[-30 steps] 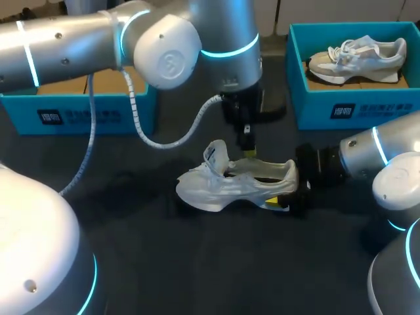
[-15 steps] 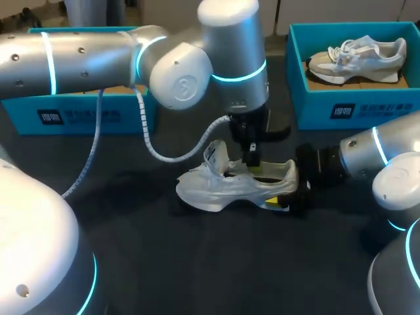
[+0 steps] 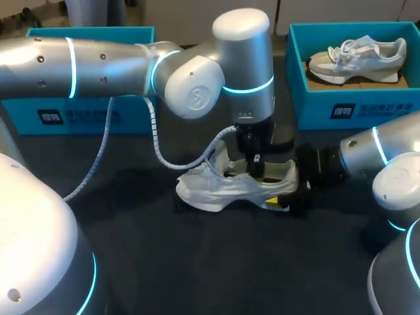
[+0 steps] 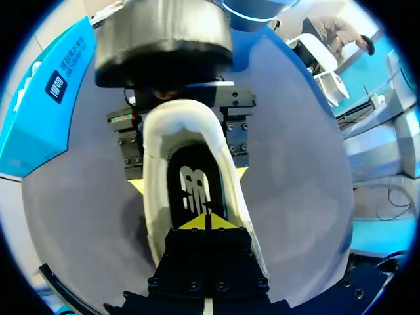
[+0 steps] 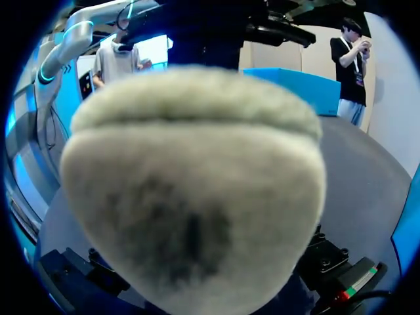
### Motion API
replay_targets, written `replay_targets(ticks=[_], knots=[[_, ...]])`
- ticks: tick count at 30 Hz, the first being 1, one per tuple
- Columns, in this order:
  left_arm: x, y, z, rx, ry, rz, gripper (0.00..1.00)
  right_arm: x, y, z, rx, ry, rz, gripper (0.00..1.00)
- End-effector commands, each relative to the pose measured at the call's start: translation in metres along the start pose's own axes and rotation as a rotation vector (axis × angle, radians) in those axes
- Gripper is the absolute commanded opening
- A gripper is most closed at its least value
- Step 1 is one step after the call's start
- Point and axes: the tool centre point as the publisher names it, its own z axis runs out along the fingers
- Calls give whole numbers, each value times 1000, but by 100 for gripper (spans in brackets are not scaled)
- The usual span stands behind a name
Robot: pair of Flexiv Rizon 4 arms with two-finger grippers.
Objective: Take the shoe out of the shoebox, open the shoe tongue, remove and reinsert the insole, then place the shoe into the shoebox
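Upper left: blue cardboard shoebox [image 3: 85, 117] on dark tabletop [image 3: 197, 262]. Centre: white mesh sneaker [image 3: 223, 187] sits on the tabletop, outside both boxes, toe to frame left. Silver left arm [image 3: 131, 62] drops in from above, left jaws pressed together inside the shoe opening over the black insole [image 4: 193, 190]. Right arm [image 3: 377, 154], right jaws pinching the heel. Upper right: 2nd blue shoebox [image 3: 341, 108] w/ grey-white sneaker [image 3: 357, 56] inside.

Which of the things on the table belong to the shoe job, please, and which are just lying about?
In the job: white shoe; its insole; left shoebox, probably its box.

Lying about: right shoebox; grey shoe inside it.
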Motion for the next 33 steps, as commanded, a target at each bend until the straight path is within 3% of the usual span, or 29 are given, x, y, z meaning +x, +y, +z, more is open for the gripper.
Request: replay_targets(ticks=[1,15,16,17,18,20,29,33], knots=[[5,2,-2,1,-4,3,0,0,-1,3,7,-2,2,0],[9,-2,8,-13,26,16,0,0,-1,3,7,-2,2,0],[9,-2,8,-14,28,16,7,0,-1,3,7,-2,2,0],[9,-2,8,-14,28,16,7,0,-1,3,7,-2,2,0],[9,-2,9,-18,28,18,18,0,-1,3,7,-2,2,0],[9,-1,9,-22,30,20,23,0,-1,3,7,-2,2,0],[9,3,18,-46,26,33,28,0,-1,3,7,-2,2,0],[9,5,25,-62,15,39,36,0,-1,3,7,-2,2,0]])
